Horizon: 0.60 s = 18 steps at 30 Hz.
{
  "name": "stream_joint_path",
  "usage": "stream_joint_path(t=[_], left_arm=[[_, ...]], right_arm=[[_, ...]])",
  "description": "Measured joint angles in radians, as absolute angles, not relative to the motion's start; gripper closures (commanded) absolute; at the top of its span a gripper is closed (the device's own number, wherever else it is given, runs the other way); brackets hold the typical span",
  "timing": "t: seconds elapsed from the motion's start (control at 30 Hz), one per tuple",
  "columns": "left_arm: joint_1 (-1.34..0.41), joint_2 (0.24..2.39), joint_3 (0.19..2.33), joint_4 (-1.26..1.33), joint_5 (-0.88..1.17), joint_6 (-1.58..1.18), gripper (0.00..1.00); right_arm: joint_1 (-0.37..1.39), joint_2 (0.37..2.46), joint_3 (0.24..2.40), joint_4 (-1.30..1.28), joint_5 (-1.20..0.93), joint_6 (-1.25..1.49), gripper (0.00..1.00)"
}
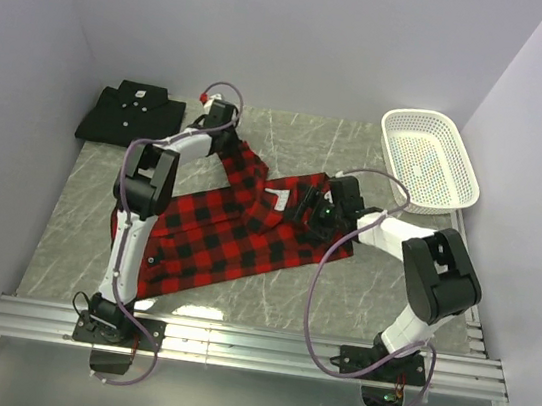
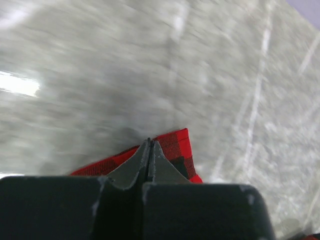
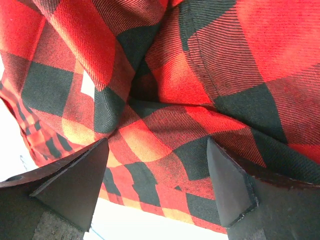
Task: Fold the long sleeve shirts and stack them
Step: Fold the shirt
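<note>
The red-and-black plaid shirt (image 1: 227, 229) lies spread across the middle of the table, with one sleeve running toward the back. My left gripper (image 1: 228, 134) is at that sleeve's far end. In the left wrist view it (image 2: 150, 142) is shut on the plaid edge (image 2: 176, 146), over the grey table. My right gripper (image 1: 302, 210) is over the shirt's right part. In the right wrist view it (image 3: 157, 170) is open, with plaid cloth (image 3: 165, 100) filling the space between and beyond the fingers. The plain black shirt (image 1: 132, 115) lies folded at the back left, buttons up.
A white mesh basket (image 1: 429, 160) stands at the back right corner. The grey marble tabletop (image 1: 359, 296) shows around the shirt. Metal rails (image 1: 251, 347) run along the near edge by the arm bases.
</note>
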<state>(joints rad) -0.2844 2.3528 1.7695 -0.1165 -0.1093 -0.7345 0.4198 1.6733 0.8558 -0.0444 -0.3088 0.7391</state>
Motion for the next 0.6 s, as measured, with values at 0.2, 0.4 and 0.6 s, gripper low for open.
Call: stream_joint_path(t=[0.2, 0.4, 0.6], left_arm=[[-0.246, 2.295, 1.699, -0.139, -0.128, -0.733, 0.78], [-0.244, 2.203, 1.644, -0.249, -0.197, -0.721, 0.34], [-0.244, 2.162, 1.667, -0.371, -0.276, -0.753, 0.33]], right_arm=[[0.420, 1.670, 0.870, -0.064, -0.279, 0.713, 0.13], [0.420, 1.534, 0.862, -0.153, -0.217, 0.632, 0.09], [0.420, 1.375, 0.862, -0.201, -0.149, 0.570, 0.08]])
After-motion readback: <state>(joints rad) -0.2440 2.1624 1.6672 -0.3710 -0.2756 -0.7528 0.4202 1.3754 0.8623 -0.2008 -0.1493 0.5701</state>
